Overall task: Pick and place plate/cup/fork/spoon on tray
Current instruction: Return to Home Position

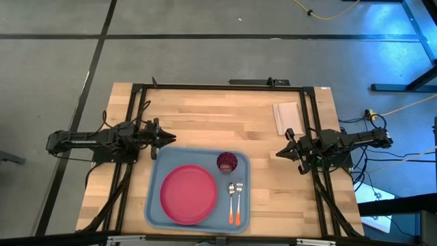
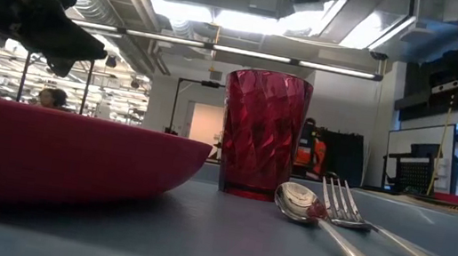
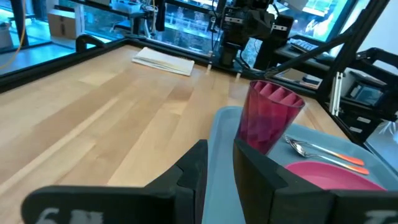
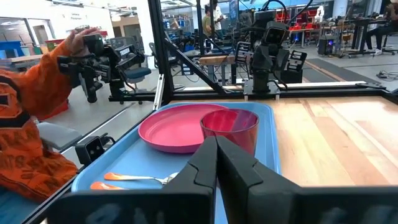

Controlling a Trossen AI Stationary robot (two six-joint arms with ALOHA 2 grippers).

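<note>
Holding the fingers (image 3: 186,180) of the left gripper (image 3: 219,152) slightly apart on nothing, just beyond the upper left corner, as seen in the high view, of the large light blue rectangular tray (image 1: 198,156), probably parking clear because loading looks done. Resting the round flat pink-red plate (image 1: 188,195) across the tray's left half, leaving room beside it. Standing the small dark red faceted cup (image 1: 227,162) upright in the tray's upper right corner. Laying the silver-bowled, orange-handled spoon (image 1: 231,190) and the silver-tined, orange-handled fork (image 1: 240,186) side by side along the tray's right edge, spoon leftmost, like a place setting. Pressing the fingers (image 4: 199,171) of the right gripper (image 4: 216,143) together, empty, apart from the tray's right edge, over the pale wooden table (image 1: 205,116).
</note>
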